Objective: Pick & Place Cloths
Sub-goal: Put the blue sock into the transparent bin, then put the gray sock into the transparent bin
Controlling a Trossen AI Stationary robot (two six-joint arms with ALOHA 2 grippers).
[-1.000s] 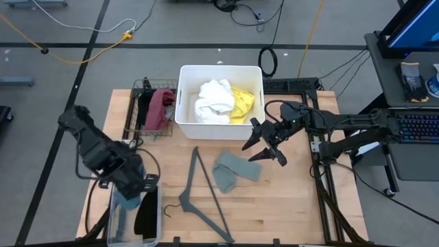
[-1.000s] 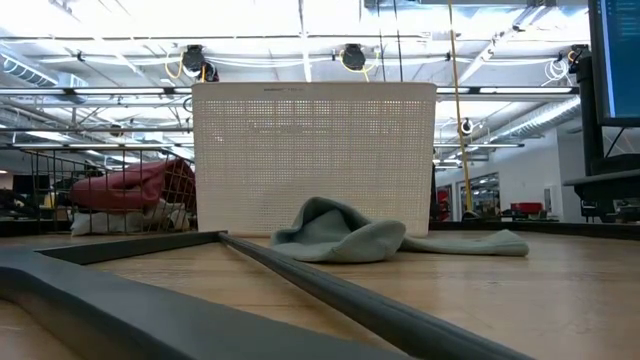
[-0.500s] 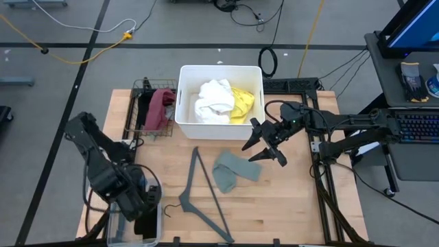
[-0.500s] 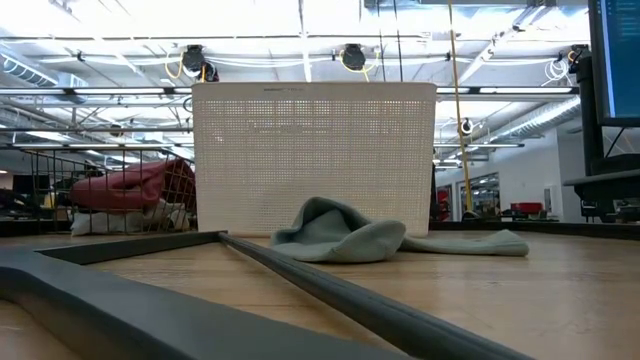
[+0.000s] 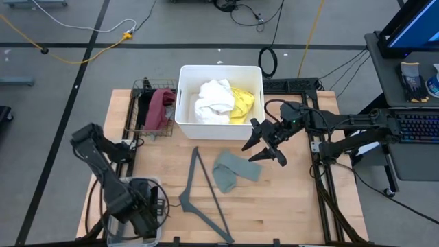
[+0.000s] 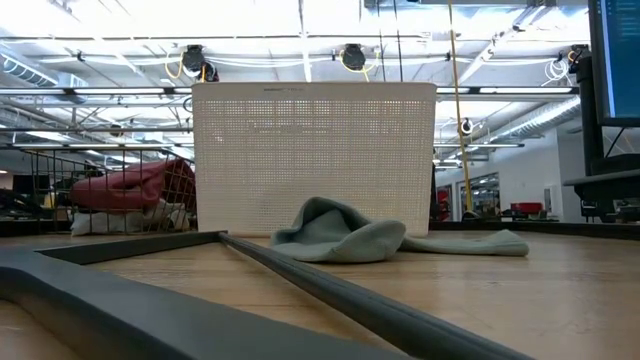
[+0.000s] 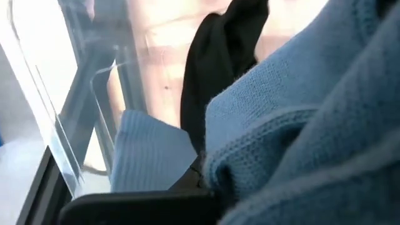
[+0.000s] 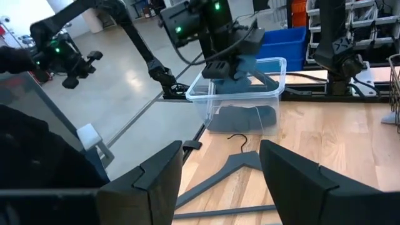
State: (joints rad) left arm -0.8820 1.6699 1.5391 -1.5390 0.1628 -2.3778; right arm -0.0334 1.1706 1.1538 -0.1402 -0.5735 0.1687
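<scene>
My left gripper point(image 5: 140, 209) is down in the clear bin point(image 5: 110, 230) at the table's near left corner, shut on the teal cloth point(image 7: 300, 125). A black cloth point(image 7: 219, 56) lies in the bin beside it. The sage-green cloth point(image 5: 232, 170) lies rumpled on the table's middle. My right gripper point(image 5: 264, 152) hovers open just right of and beyond it. White point(image 5: 214, 99) and yellow point(image 5: 243, 103) cloths sit in the white basket point(image 5: 180, 96). A maroon cloth point(image 5: 159, 106) hangs in the wire basket. My left gripper comes from above into the bin with the teal cloth point(image 8: 247, 70) bunched under it. The knit fabric covers the fingers in the left wrist view, so the gripped part and the layers are hidden. The cloth hangs slack inside the bin's opening, above the black cloth point(image 8: 244, 115).
A thin grey hanger point(image 5: 206, 195) lies between the bin and the sage-green cloth, its hook toward the bin. The wire basket point(image 5: 137, 89) stands left of the white basket at the far edge. Bare wood shows to the right of the sage-green cloth.
My left gripper has moved toward the table's near edge and down into the clear bin, the teal cloth going with it. My right gripper and the sage-green cloth have kept still.
</scene>
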